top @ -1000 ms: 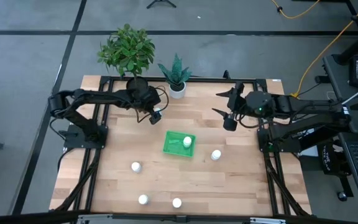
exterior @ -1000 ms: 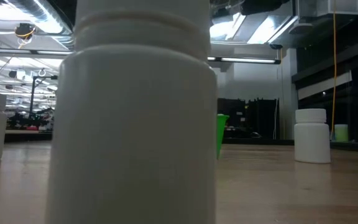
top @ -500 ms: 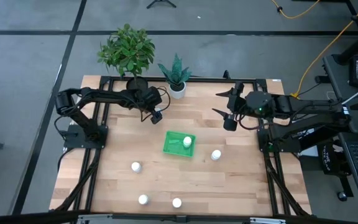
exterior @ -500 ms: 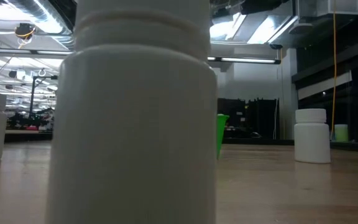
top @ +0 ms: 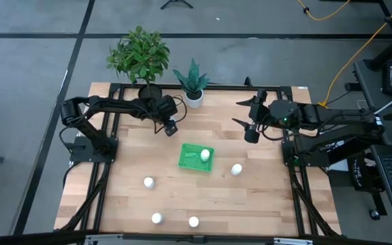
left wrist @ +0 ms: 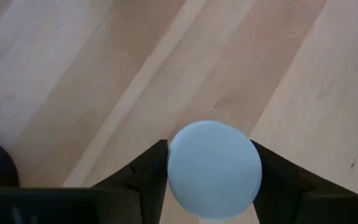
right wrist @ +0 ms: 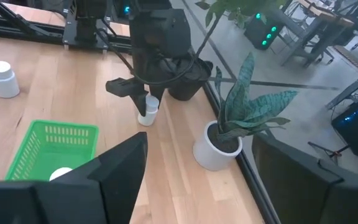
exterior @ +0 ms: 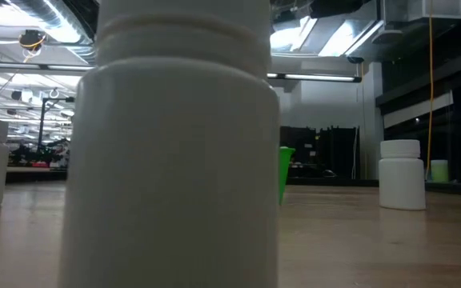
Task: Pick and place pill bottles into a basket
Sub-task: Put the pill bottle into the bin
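Observation:
My left gripper [top: 171,127] is at the table's far left of centre, shut on a small white pill bottle [left wrist: 213,168], which also shows in the right wrist view [right wrist: 146,111]. The green basket [top: 190,158] lies at the table's middle with one bottle [top: 205,155] standing in it. Another bottle [top: 237,169] stands right of the basket, and three bottles [top: 148,182] [top: 156,218] [top: 194,222] stand nearer the front. My right gripper [top: 250,133] is open and empty over the table's far right. My left gripper pinches the bottle between its two fingers [left wrist: 146,177], one on each side just below the round cap [left wrist: 213,163]. The fingers come from above, pointing down. The bottle stays upright under the gripper [right wrist: 146,112]; whether its base rests on the table I cannot tell.
A leafy plant in a dark pot [top: 140,58] and a spiky plant in a white pot [top: 193,85] stand at the table's far edge, close behind my left gripper. In the low view one bottle [exterior: 174,144] stands right before the camera and hides most of the table.
My left arm's shoulder and elbow have shifted a little toward the table's right. Its gripper has just shut on the bottle at nearly the same spot.

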Motion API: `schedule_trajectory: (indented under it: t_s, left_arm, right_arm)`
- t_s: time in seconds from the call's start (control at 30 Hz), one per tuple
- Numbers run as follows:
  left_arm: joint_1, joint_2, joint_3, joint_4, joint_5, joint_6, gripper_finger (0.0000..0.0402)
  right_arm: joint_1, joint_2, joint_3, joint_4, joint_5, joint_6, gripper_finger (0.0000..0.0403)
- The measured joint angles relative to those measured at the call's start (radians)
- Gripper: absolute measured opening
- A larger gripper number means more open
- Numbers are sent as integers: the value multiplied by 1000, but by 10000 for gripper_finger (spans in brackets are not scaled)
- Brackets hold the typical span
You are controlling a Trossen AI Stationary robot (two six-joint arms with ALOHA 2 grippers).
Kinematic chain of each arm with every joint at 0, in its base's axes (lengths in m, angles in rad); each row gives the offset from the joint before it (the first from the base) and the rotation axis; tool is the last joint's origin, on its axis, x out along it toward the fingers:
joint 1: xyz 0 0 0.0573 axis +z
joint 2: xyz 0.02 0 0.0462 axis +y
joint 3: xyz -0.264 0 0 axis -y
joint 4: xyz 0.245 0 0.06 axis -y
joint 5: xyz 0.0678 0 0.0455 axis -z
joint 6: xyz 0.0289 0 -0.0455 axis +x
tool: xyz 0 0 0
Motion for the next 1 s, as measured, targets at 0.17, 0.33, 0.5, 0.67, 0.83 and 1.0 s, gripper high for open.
schedule_trajectory:
  t_s: [0.17,0.33,0.5,0.67,0.83,1.0]
  left_arm:
    - [-55,-2,55,-47,2,40,175]
    - [-139,-2,213,-153,9,118,175]
    - [-236,-2,411,-234,11,160,175]
    - [-333,-4,514,-241,9,182,175]
    - [-406,-4,522,-298,-4,167,175]
    - [-456,-4,522,-369,-28,149,175]
  right_arm:
    - [0,0,0,0,0,18,291]
    - [0,0,0,-1,0,22,291]
    - [0,0,0,-1,0,23,291]
    - [0,0,1,-1,0,53,291]
    - [0,0,1,-1,0,64,291]
    - [0,0,1,-2,-27,51,291]
